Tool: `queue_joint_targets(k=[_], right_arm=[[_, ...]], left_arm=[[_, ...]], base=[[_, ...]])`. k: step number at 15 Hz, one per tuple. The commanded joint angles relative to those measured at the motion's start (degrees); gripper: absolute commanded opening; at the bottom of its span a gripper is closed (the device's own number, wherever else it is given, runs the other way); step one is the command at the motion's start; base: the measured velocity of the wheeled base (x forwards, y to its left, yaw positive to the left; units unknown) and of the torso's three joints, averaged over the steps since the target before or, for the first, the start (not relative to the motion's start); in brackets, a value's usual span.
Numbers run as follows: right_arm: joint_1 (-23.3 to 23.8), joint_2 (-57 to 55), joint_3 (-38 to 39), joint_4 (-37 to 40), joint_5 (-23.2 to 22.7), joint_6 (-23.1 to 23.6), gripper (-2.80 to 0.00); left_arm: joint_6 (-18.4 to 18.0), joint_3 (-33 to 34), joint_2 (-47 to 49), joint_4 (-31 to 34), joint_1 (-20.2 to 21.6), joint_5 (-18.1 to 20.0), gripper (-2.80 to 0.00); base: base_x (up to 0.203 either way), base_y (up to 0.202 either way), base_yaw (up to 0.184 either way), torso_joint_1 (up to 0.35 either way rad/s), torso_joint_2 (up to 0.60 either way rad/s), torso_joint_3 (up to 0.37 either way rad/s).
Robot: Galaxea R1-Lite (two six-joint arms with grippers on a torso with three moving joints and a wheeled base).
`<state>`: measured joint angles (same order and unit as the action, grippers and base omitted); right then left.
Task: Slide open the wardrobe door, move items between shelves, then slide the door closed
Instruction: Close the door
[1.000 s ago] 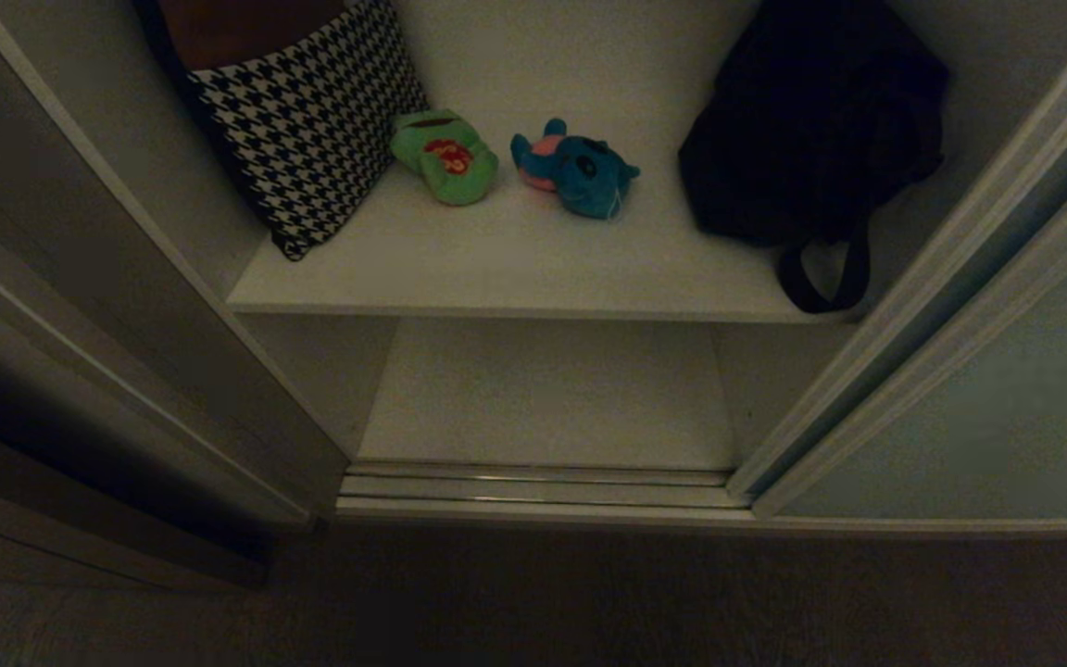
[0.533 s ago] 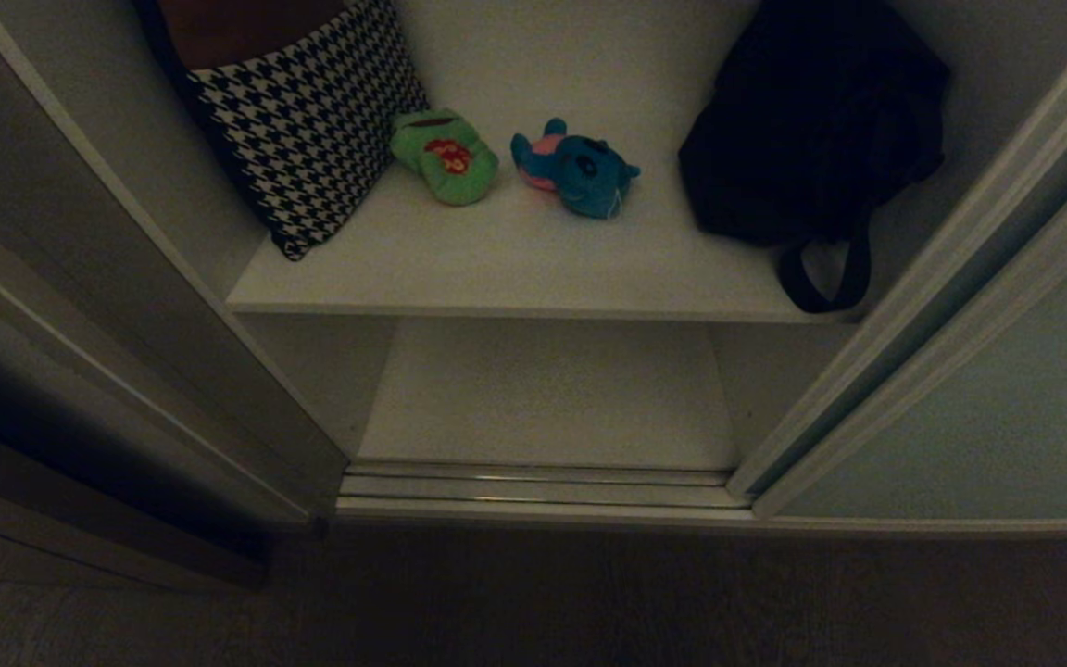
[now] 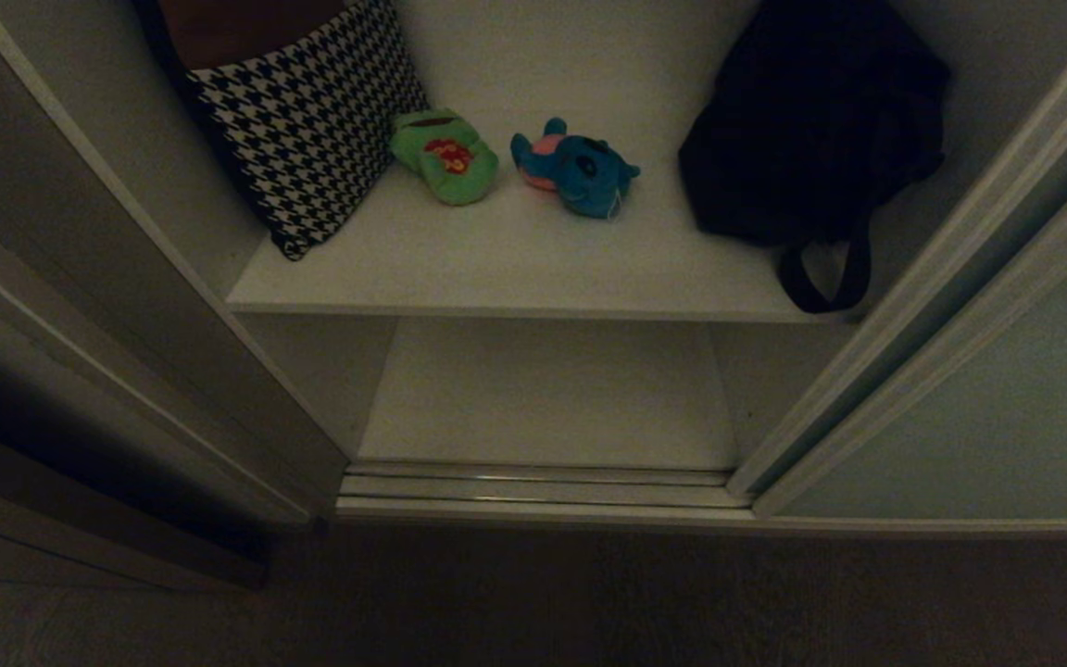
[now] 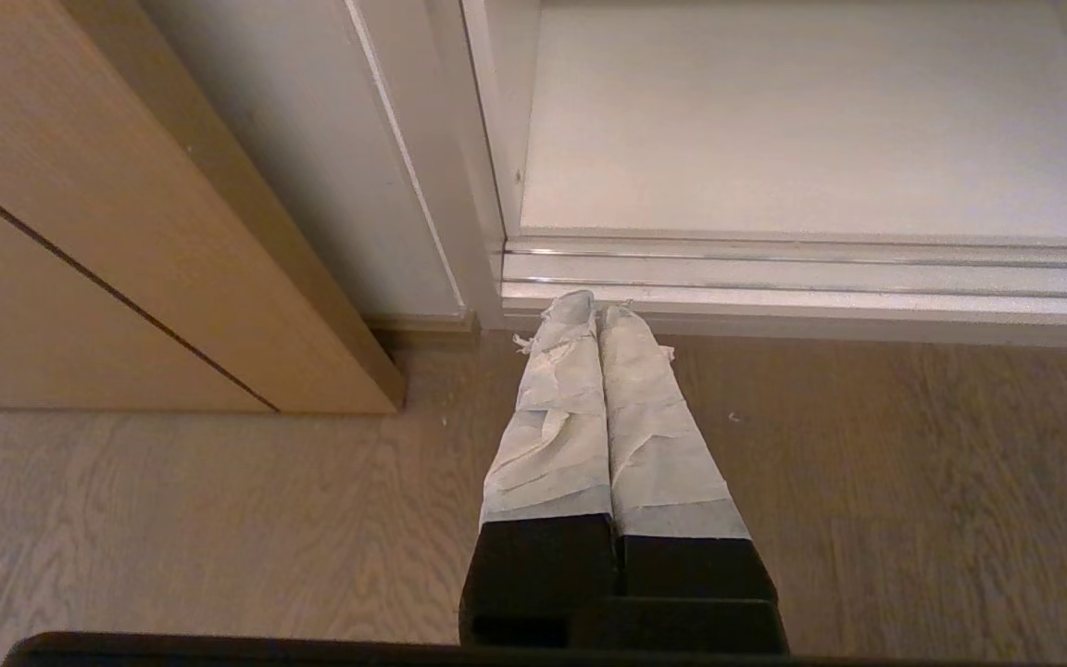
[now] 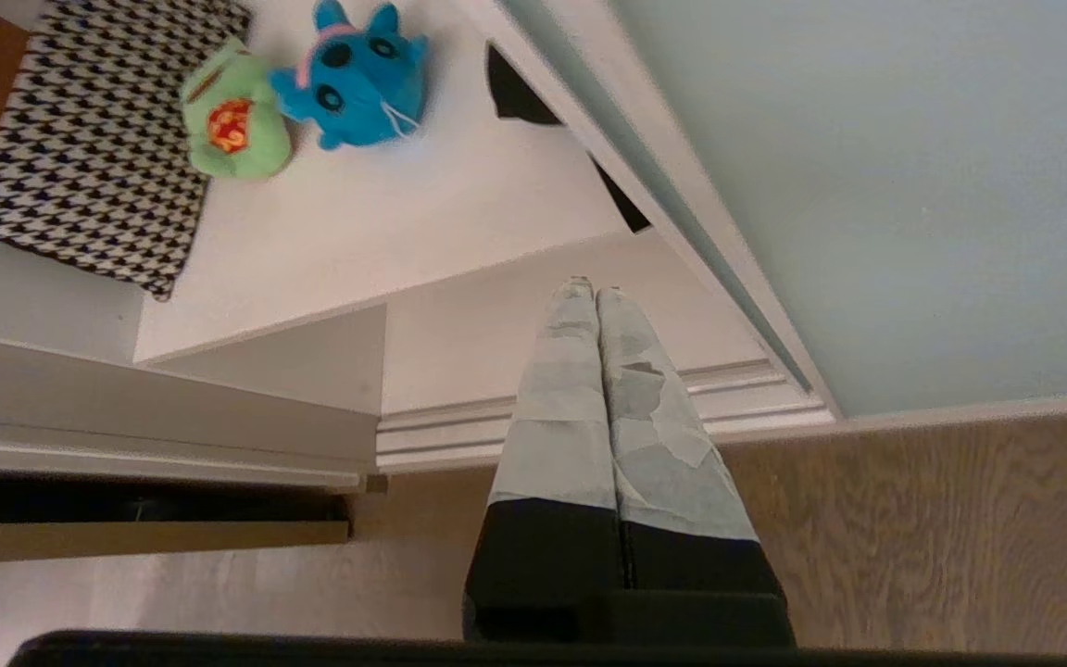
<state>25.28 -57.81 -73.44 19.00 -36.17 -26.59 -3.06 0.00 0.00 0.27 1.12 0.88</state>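
Trouble from here would mostly come from the tight opening: the door (image 3: 987,408) is slid to my right and stands open, but its frame edge runs close beside the route my right gripper (image 5: 585,289) must take to the toys. That gripper is pressed shut, holding nothing, low in front of the track (image 5: 589,408) and aimed toward the lower shelf (image 3: 547,394), well short of the upper shelf (image 3: 515,264). If I reach up with the fingers closed I would only shove a toy instead of taking it, so they need to part first. The frog (image 3: 445,156) lies just beside the houndstooth cloth (image 3: 307,120), perhaps touching it, and the blue toy (image 3: 575,171) sits near the frog; a careless approach could catch the cloth or knock one toy into the other, pushing it deeper. The bag (image 3: 811,130) slumps on the right of the same shelf with its strap (image 3: 821,278) hanging over the front edge, and I judge my arm could snag that loop on the way in or out. My left gripper (image 4: 589,310) is closed too, empty, parked over the floor (image 4: 219,519) by the track's left end.
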Motion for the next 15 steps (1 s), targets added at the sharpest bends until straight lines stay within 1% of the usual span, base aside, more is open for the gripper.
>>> queue_joint_targets(k=[1,5,9,15], right_arm=[[0.38,-2.11,0.38,-0.09,-0.64,-0.13,-2.80],[0.19,-5.54,-0.44,-0.57,-0.94,0.20,-2.80],[0.12,-8.40,0.20,-5.19,-0.69,0.15,-2.80],[-0.14,-11.10,0.77,-7.25,-0.66,0.14,-2.80]], left_arm=[[-0.02,0.00,0.09,0.00,0.02,0.00,-2.80],[-0.02,0.00,0.09,0.00,0.02,0.00,-2.80],[-0.02,0.00,0.09,0.00,0.02,0.00,-2.80],[-0.02,0.00,0.09,0.00,0.02,0.00,-2.80]], base=[[0.000,0.000,0.000,0.000,0.00,0.000],[0.000,0.000,0.000,0.000,0.00,0.000],[0.000,0.000,0.000,0.000,0.00,0.000],[0.000,0.000,0.000,0.000,0.00,0.000]])
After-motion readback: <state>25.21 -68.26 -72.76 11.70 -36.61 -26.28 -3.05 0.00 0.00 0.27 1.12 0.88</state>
